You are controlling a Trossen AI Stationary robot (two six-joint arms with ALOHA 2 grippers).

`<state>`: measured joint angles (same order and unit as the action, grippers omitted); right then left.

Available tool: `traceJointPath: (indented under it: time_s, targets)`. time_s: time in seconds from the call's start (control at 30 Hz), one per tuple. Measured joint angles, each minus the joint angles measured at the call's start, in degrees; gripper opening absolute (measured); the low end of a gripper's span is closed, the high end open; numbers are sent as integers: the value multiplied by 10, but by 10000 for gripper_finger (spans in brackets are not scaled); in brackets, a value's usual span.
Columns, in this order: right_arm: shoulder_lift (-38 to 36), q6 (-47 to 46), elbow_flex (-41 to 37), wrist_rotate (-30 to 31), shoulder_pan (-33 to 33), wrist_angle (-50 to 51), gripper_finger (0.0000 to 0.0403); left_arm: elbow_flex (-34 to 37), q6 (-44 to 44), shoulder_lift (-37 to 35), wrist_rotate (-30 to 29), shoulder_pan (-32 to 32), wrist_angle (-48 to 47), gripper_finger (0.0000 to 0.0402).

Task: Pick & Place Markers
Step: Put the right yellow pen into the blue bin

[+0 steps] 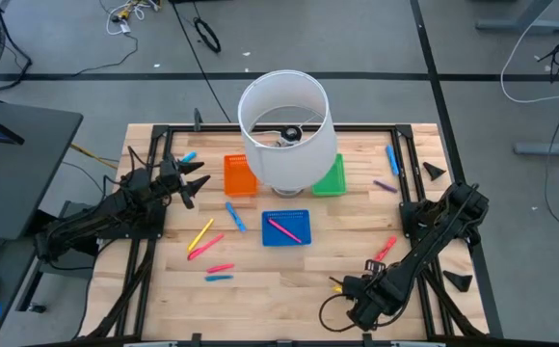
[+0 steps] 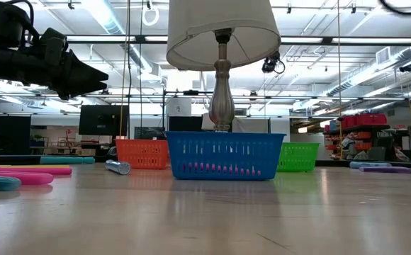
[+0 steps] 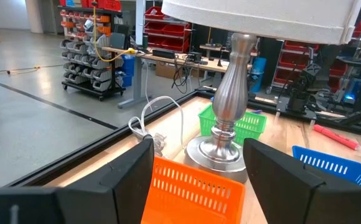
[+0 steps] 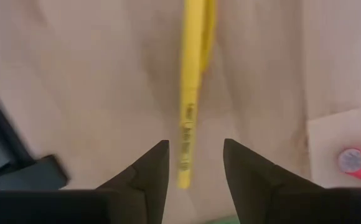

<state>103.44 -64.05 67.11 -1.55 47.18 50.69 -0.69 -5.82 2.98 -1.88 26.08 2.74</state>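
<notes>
Two grippers with their fingers spread and nothing held, over a wooden table [image 1: 289, 270] strewn with markers.

The right gripper [image 4: 195, 163] points down near the table's front edge, a yellow marker [image 4: 190, 87] lying on the wood in the gap between its fingers, not gripped. The left gripper [image 1: 195, 179] hangs above the table beside the orange tray [image 1: 239, 174], facing the lamp [image 1: 284, 130]. A pink marker [image 1: 283, 229] lies in the blue tray [image 1: 286, 227]. Others lie loose: yellow, pink, red and blue ones [image 1: 212, 253] left of that tray, blue and purple ones [image 1: 389, 170] near the green tray [image 1: 330, 177].
</notes>
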Motion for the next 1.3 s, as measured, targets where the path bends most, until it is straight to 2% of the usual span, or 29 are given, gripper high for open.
traceJointPath:
  time_s: [0.43, 0.73, 0.83, 1.13, 1.3]
  targets:
    - [9, 2, -40, -5, -9, -77, 152, 0, 0, 0, 0, 0, 0, 252]
    - [22, 4, -51, -4, -10, -93, 149, 0, 0, 0, 0, 0, 0, 252]
    - [22, 4, -52, -3, -10, -94, 132, 0, 0, 0, 0, 0, 0, 252]
    - [23, -1, -53, 17, -10, -91, 47, 0, 0, 0, 0, 0, 0, 252]
    - [23, 0, -53, 17, -10, -94, 23, 0, 0, 0, 0, 0, 0, 252]
